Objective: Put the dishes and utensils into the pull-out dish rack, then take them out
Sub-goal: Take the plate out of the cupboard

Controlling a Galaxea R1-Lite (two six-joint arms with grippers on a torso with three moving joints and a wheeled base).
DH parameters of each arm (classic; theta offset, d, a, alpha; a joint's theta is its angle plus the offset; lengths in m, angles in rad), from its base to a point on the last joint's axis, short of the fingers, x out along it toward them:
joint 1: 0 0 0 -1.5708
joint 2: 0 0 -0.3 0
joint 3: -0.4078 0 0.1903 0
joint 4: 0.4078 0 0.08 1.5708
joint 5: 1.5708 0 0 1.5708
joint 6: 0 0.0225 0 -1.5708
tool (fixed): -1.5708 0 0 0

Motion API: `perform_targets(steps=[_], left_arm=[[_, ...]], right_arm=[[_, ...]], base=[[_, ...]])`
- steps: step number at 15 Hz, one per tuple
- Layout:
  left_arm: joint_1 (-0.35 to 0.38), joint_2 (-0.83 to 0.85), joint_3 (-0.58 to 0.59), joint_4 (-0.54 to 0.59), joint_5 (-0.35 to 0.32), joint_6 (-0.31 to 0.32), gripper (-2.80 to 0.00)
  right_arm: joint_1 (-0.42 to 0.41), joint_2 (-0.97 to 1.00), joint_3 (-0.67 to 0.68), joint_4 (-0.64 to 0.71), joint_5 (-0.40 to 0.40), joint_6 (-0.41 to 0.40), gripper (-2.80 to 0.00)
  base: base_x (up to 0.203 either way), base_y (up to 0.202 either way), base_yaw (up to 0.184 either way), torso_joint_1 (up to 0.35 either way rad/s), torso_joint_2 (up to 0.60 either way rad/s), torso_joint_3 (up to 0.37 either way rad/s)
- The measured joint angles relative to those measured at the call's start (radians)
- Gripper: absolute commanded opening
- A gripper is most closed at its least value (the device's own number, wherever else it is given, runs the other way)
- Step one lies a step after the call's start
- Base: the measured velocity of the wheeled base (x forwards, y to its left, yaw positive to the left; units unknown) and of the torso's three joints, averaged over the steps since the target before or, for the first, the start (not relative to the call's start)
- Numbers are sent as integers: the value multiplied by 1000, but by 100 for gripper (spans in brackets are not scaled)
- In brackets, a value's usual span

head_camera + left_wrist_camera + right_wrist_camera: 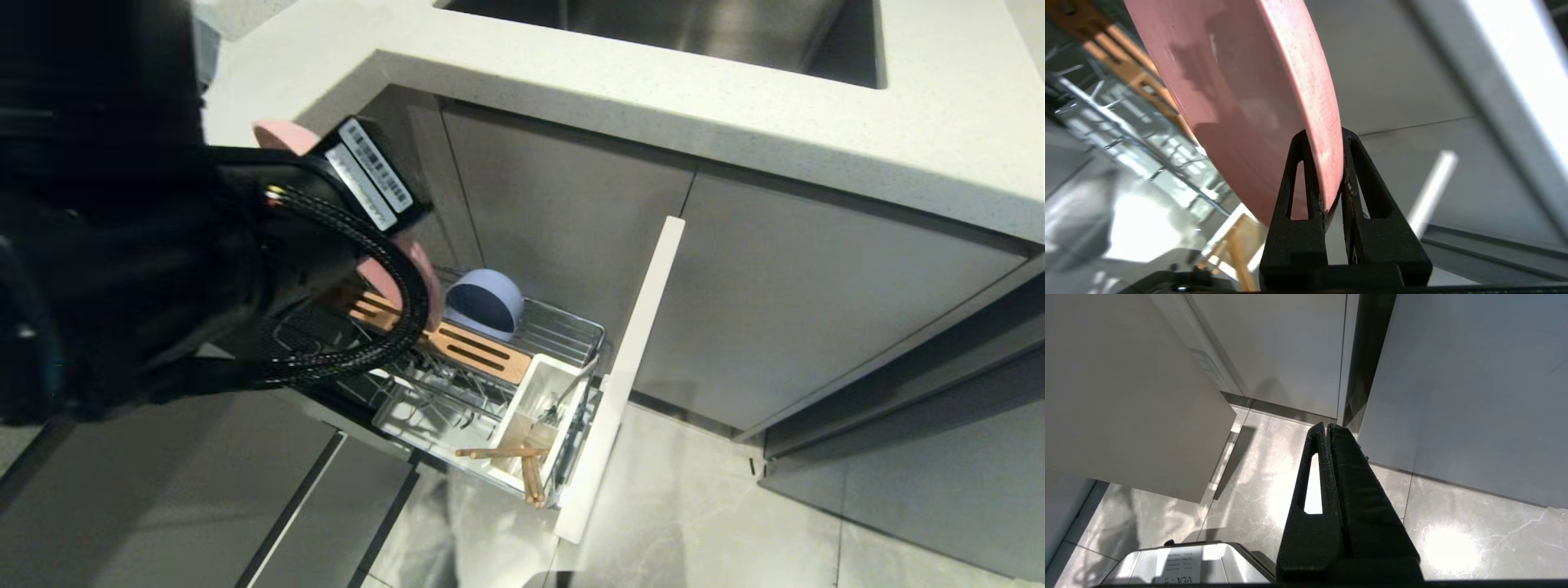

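Observation:
My left gripper (pixel 1325 136) is shut on the rim of the pink plate (pixel 1241 94), which stands on edge in the air above the pull-out dish rack (pixel 522 343). In the head view the left arm hides most of the pink plate (pixel 282 135). A light-blue bowl (pixel 483 304) lies on its side at the rack's back. Wooden chopsticks (pixel 522 461) poke out of the white cutlery box (pixel 543 408), and the grey spoon (pixel 571 388) stands in it. My right gripper (pixel 1327 426) hangs shut over the floor, away from the rack, with nothing in it.
The rack's pale front panel (pixel 624 384) juts out over the tiled floor (pixel 694 506). A slotted wooden board (pixel 478 351) lies across the rack. Grey cabinet doors (pixel 784 302) stand behind it, under a white countertop (pixel 735 98) with a steel sink (pixel 694 33).

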Motion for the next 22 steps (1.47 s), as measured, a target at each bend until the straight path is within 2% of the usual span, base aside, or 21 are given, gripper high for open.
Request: perform_targets(steps=[2,5,12,16,22], left_arm=[[-23,-55,-26,25,-2,20,-280],[-33,-141,-67,29,-6,88,-280],[-21,-296,-112,-61,-4,296,-280],[97,-323,-113,-62,-7,383,-280],[379,-311,-123,-37,-19,544,-280]], right_arm=[[0,0,0,0,0,0,-280],[0,0,0,0,0,0,-280],[0,0,0,0,0,0,-280],[0,0,0,0,0,0,-280],[0,0,0,0,0,0,-280]], base=[[0,0,0,0,0,0],[0,0,0,0,0,0],[0,0,0,0,0,0],[0,0,0,0,0,0],[0,0,0,0,0,0]])
